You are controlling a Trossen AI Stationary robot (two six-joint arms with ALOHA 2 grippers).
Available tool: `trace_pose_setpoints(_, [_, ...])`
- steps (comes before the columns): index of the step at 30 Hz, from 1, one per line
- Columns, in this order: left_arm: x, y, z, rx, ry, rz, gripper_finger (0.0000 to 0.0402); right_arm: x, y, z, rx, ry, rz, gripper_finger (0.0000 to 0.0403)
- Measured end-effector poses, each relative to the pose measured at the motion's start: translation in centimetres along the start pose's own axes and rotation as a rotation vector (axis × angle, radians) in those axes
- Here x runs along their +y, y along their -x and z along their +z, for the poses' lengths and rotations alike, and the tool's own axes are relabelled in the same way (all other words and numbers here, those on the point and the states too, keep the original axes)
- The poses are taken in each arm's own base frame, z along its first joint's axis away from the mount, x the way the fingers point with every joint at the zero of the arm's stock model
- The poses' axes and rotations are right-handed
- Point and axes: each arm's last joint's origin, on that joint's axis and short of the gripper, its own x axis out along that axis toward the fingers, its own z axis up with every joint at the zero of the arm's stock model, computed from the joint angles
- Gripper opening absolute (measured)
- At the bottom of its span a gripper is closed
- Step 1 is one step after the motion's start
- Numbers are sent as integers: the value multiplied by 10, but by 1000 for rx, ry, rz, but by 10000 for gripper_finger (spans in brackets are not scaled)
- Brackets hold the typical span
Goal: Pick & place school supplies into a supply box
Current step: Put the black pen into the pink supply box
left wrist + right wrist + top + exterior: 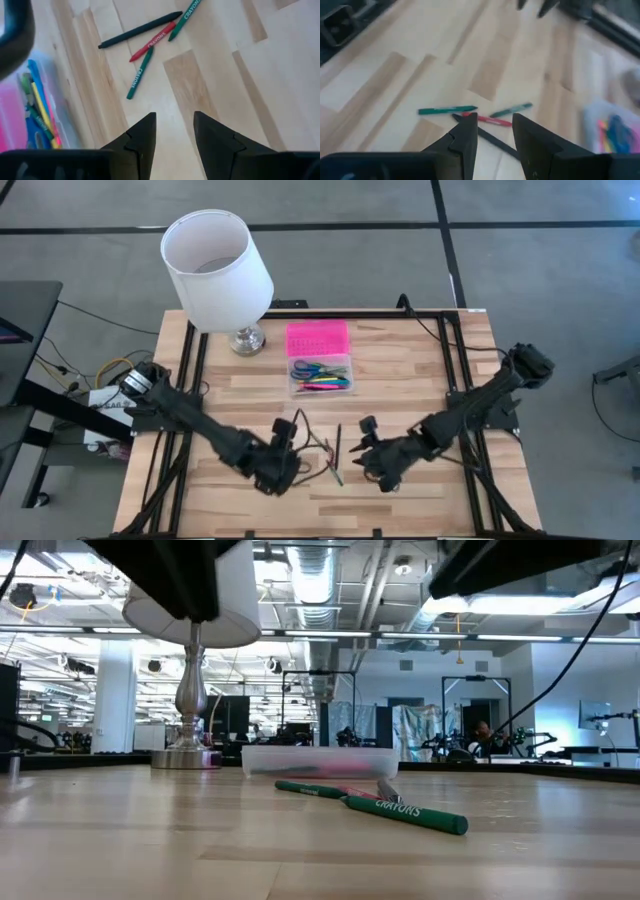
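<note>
The step in hand looked like the pick: four loose crayons lay on the wooden table [420, 380] between the two arms, at about six o'clock from the supply box [320, 375], and neither gripper held anything. The box sat near the table's middle, its pink lid [317, 338] folded back toward twelve o'clock, with the lamp [218, 265] at about ten o'clock from it. Its clear base already held pens in pink, yellow and blue, plus blue-handled scissors.

The left gripper [174, 131] hovered over bare wood with its fingers apart and empty, the crayons just ahead of it. The right gripper [494, 131] also hung above the table, fingers parted and empty, near the same cluster.

The next move probably called for one gripper to drop onto a single crayon and close across its thin shaft, which would be awkward where they overlap.

The black crayon [141, 30] was longest; two green crayons [140, 73] and a short red crayon [152, 42] lay touching or crossing it in a loose fan.
</note>
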Motion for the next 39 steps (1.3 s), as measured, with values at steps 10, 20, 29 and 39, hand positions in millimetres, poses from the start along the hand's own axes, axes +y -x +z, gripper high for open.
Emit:
trace_pose_setpoints(10, [-47,23,-12,-54,70,148,127,-45,-23,-12,-2,65,172,118])
trace_pose_setpoints(20, [-72,37,-23,-110,179,213,127,-57,-72,-31,70,154,242,118])
trace_pose_setpoints(29, [-82,42,-28,-143,221,239,127,-61,-105,-48,108,167,342,118])
trace_pose_setpoints(39, [-85,45,-32,-141,197,268,127,-64,-118,-60,149,150,344,118])
